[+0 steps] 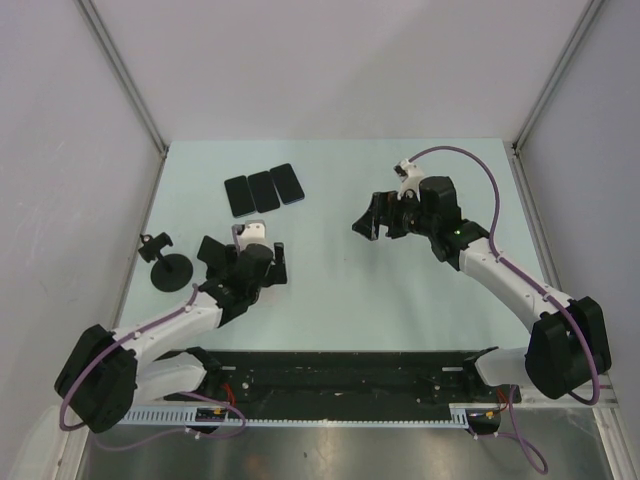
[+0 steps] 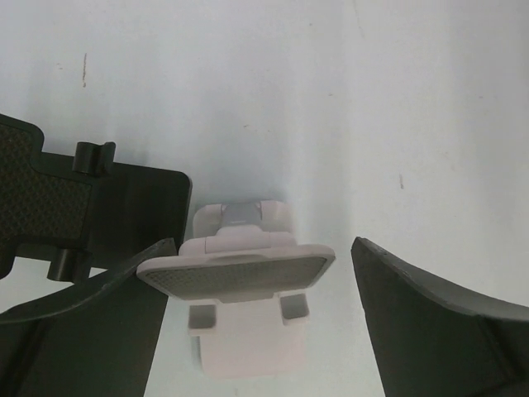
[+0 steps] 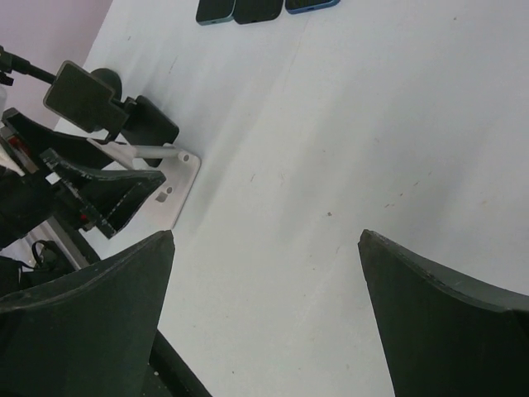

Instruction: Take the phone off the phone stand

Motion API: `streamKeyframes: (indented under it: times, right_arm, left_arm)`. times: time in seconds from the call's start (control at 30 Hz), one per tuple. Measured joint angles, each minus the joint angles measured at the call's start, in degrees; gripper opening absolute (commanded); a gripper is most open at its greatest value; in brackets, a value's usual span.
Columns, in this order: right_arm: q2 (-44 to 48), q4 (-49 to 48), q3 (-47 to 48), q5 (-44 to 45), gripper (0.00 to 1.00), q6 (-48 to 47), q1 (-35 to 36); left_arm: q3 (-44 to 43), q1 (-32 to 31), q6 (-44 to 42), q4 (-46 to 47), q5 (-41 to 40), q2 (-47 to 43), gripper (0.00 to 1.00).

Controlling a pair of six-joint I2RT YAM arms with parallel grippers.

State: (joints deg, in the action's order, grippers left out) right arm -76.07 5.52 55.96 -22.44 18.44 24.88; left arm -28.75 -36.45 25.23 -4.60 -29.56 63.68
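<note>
Three dark phones (image 1: 263, 190) lie flat side by side on the table at the back left; they also show in the right wrist view (image 3: 258, 8). A white phone stand (image 1: 250, 232) stands in front of them. In the left wrist view its grey padded cradle (image 2: 235, 273) holds no phone. My left gripper (image 1: 245, 262) is open, and its fingers (image 2: 430, 322) sit on either side of the white stand without touching it. My right gripper (image 1: 378, 222) is open and empty above bare table (image 3: 266, 234), to the right of the stand.
A black phone stand (image 1: 165, 265) with a round base stands left of my left gripper. The padded cradle (image 2: 58, 203) of another black stand shows close beside my left finger. The enclosure walls rise at the left, back and right. A black rail (image 1: 330, 380) runs along the near edge.
</note>
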Motion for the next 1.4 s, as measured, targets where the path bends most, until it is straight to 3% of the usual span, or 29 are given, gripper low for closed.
streamKeyframes:
  times: [0.1,0.57,0.93,1.4]
  right_arm:
    - [-0.02,-0.63,0.0,0.81,1.0,0.11,-0.26]
    - [4.66,2.78,0.0,13.29,1.0,0.81,-4.15]
    - [27.87,15.93,0.2,31.58,1.0,-2.8,-13.94]
    - [57.31,28.83,0.2,45.2,1.0,-10.51,-14.62]
  left_arm:
    - [0.61,0.0,0.02,-0.37,1.66,-2.82,1.0]
    - [-4.22,0.0,-2.01,-10.29,6.05,-25.7,1.0]
    - [-14.1,0.02,-6.36,-17.57,-0.94,-44.26,1.0]
    - [-17.09,0.02,-8.28,-23.23,-6.32,-63.52,1.0]
